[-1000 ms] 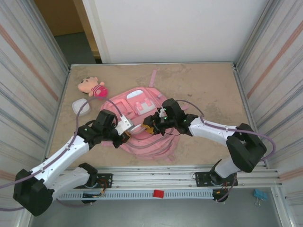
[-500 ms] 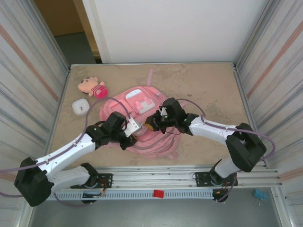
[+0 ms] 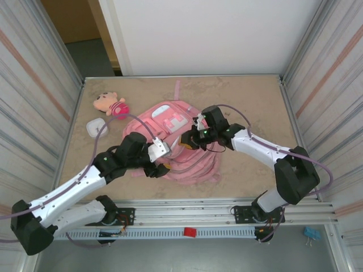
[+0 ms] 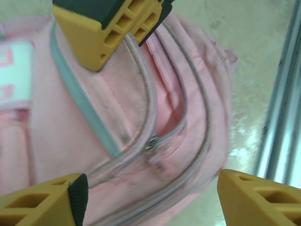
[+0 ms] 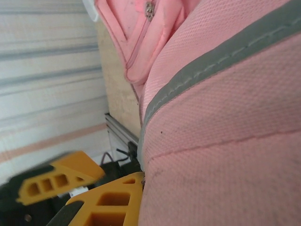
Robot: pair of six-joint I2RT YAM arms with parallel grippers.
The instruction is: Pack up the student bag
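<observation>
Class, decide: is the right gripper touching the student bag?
Touching. In the left wrist view the right gripper is closed on a piped seam of the student bag; the right wrist view shows pink fabric pressed against its finger.

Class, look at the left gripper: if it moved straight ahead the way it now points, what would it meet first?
Probably the student bag: the left gripper points at its pink fabric, jaws open either side of a zip pull. How close it is I cannot tell.
</observation>
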